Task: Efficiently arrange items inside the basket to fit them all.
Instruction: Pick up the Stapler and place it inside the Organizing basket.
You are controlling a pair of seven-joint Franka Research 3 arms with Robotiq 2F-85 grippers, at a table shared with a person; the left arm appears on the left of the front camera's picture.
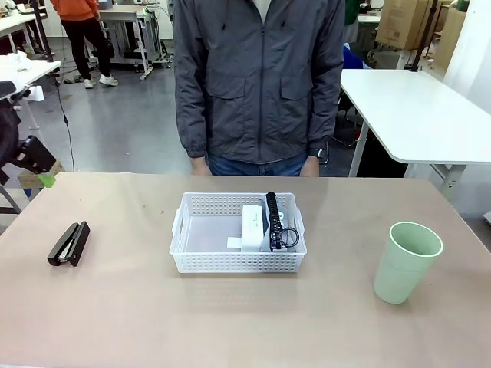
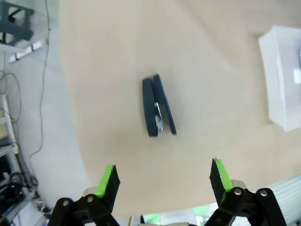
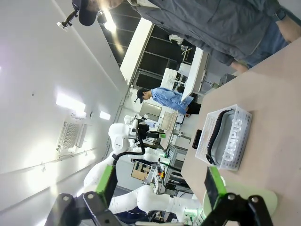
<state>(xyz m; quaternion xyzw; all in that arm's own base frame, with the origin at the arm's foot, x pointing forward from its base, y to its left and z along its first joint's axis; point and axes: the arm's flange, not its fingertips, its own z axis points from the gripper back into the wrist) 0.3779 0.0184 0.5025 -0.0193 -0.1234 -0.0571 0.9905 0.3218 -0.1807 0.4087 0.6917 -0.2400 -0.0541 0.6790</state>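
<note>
While our left gripper [image 2: 162, 181] hangs over the stapler [image 2: 158, 112] with its jaws apart (the right gripper [image 3: 157, 186] is spread too), we see the black strap-like item and box [image 1: 252, 227] in the basket [image 1: 234, 263], the cup [image 1: 406, 262] standing well right of it.

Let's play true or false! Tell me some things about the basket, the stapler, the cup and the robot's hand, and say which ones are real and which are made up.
1. The stapler is inside the basket. False: it lies on the table, to the left of the basket.
2. The green cup stands upright on the table. True.
3. The black strap-like item is in the basket, next to the white box. True.
4. The left gripper is squeezing the stapler. False: it is open, above the stapler and not touching it.
</note>
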